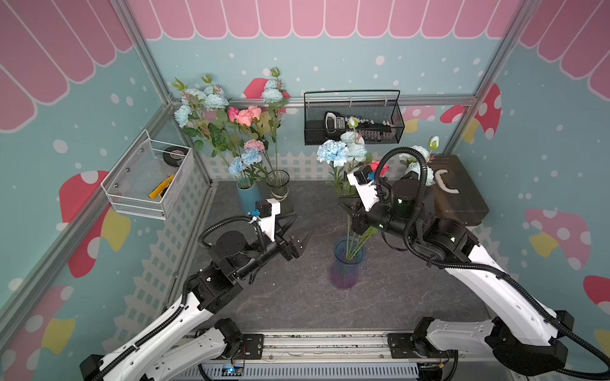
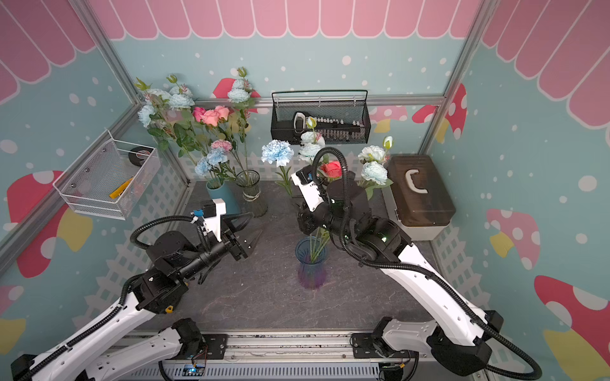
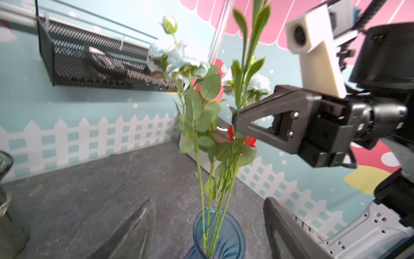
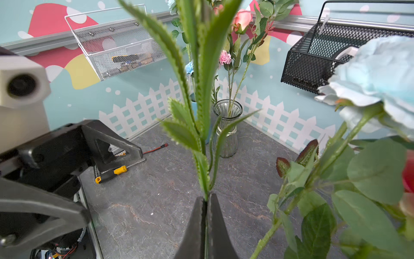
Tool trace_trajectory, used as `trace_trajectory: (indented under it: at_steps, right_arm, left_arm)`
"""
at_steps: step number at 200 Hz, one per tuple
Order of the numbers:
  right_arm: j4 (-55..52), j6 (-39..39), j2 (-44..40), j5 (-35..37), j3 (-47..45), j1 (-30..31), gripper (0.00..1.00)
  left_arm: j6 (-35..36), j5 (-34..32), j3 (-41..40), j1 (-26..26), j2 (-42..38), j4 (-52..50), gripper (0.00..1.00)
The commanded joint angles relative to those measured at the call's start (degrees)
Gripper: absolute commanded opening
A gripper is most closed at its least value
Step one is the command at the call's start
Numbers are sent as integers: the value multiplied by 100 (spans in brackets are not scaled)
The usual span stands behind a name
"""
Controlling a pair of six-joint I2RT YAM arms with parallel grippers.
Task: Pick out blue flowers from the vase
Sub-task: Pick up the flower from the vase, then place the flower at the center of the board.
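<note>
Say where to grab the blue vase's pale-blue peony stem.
Grip the bare stem just above the blue vase rim, below the leaves, probably from the open left gripper's side: it stands near upright, and the right gripper, holding the carnation stem, crowds the other side.

A robot test cell dressed up as a flower shop, folks! Printed walls (image 1: 363, 66) show a pink awning (image 1: 297, 19), a white picket fence (image 1: 297, 165) and mushrooms (image 1: 488, 112) (all flat print), set in an aluminium frame (image 1: 155, 76). Two arms (image 1: 165, 323) rise from a rail (image 1: 323, 343) at 6 o'clock. Vases (image 1: 279, 184) of blue flowers (image 1: 333, 153) stand on the stone-look surface (image 1: 297, 306); a white mesh basket (image 1: 138, 201) hangs at 9 o'clock, a black mesh basket (image 1: 353, 140) at 12.
</note>
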Motion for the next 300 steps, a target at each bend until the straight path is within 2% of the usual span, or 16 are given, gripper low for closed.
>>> trace_trajectory:
  at_steps: [1, 32, 56, 130, 163, 199, 244, 269, 300]
  right_arm:
    - [-181, -202, 37, -198, 473, -33, 0]
    - [-375, -182, 245, -799, 939, -127, 0]
    - [-424, -169, 423, -1349, 1099, -178, 0]
    - [-79, -7, 913, -2958, 832, -218, 0]
    - [285, 24, 808, -3216, 423, -222, 0]
    - [606, 53, 729, -3414, 104, -222, 0]
    - [676, -30, 687, -3329, -44, -240, 0]
    - [733, -1, 561, -3299, -173, -317, 0]
    - [799, 55, 471, -3377, -270, -372, 0]
  left_arm:
    - [189, 634, 579, 231, 238, -539, 75]
    - [381, 1263, 1258, 480, 703, -1023, 72]
    - [386, 1658, 1403, 779, 817, -1197, 70]
    - [287, 2904, 914, 1469, 836, -985, 70]
    - [180, 3491, 701, 1549, 928, -659, 69]
    - [207, 3563, 570, 1548, 1033, -586, 66]
    - [73, 3745, 493, 1545, 1127, -323, 50]
    - [73, 3782, 434, 1545, 1122, -325, 47]
    - [82, 3720, 404, 1545, 1107, -340, 29]
